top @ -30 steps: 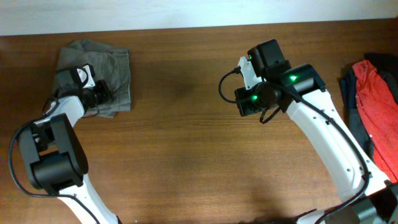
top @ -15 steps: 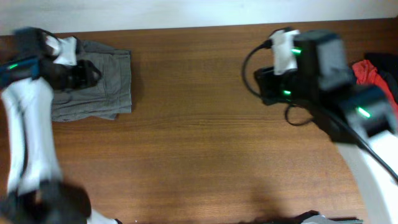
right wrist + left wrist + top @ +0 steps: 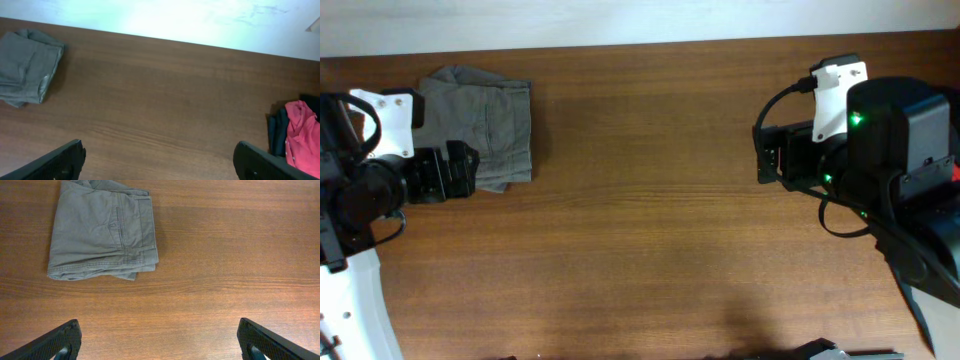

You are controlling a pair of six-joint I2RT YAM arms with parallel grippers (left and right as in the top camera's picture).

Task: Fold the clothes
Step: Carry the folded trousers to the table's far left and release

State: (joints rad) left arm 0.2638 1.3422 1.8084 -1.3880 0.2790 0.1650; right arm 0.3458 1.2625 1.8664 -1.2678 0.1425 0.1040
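The clothes lie in two places. A grey-khaki pair of shorts [image 3: 488, 118] rests folded and flat at the table's far left, and it shows whole in the left wrist view [image 3: 102, 230] and small in the right wrist view [image 3: 27, 67]. A red garment [image 3: 300, 137] and a dark navy one [image 3: 275, 131] are piled at the right edge; the right arm hides most of them from overhead. My left gripper [image 3: 458, 172] [image 3: 160, 342] hangs open and empty just beside the shorts' near edge. My right gripper [image 3: 768, 160] [image 3: 160, 165] is open and empty over bare wood, left of the pile.
The brown wooden table [image 3: 640, 230] ends at a white wall strip [image 3: 640, 20] along its far edge. The right arm's black housing [image 3: 900, 130] covers the table's right end in the overhead view.
Both grippers went from shut to wide open. The left gripper came off the shorts and drew back to the left; the right arm swung away to the right.
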